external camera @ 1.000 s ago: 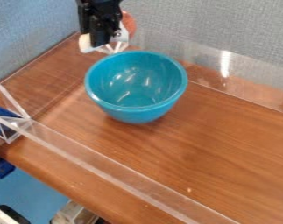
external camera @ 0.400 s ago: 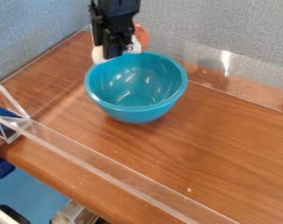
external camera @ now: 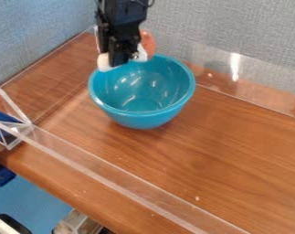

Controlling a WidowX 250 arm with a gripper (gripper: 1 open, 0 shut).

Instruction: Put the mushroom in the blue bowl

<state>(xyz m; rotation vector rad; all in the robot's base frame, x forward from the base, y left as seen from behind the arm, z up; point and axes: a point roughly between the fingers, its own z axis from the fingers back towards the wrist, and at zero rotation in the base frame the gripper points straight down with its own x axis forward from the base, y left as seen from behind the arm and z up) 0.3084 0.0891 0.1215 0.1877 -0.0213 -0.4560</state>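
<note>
Above the bowl's (external camera: 142, 117) far rim, the gripper (external camera: 119, 57), clamped on the mushroom (external camera: 106, 63), should move further inward before it lets go.

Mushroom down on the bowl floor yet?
No, the mushroom is up at the gripper, by the rim of the blue bowl, whose visible floor is bare.
</note>
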